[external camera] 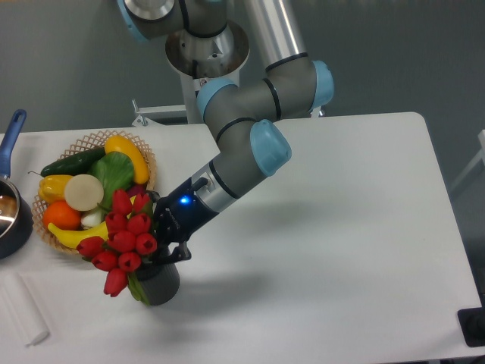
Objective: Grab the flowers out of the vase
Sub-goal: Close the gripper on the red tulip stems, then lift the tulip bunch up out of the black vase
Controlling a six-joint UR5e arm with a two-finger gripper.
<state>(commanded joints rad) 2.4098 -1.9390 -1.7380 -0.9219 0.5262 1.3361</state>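
Note:
The flowers (123, 240), a bunch of red tulip buds with green leaves, lean out to the left above the vase (159, 284), a short dark grey cylinder near the table's front left. My gripper (161, 244) is shut on the flowers' stems just above the vase mouth. The lower stems are hidden behind the buds and the gripper, so I cannot tell whether they are still inside the vase.
A wicker basket (145, 155) of colourful fruit and vegetables sits right behind the flowers. A dark pot with a blue handle (10, 133) is at the left edge. A white roll (23, 309) lies at the front left. The arm stretches diagonally over the table's middle.

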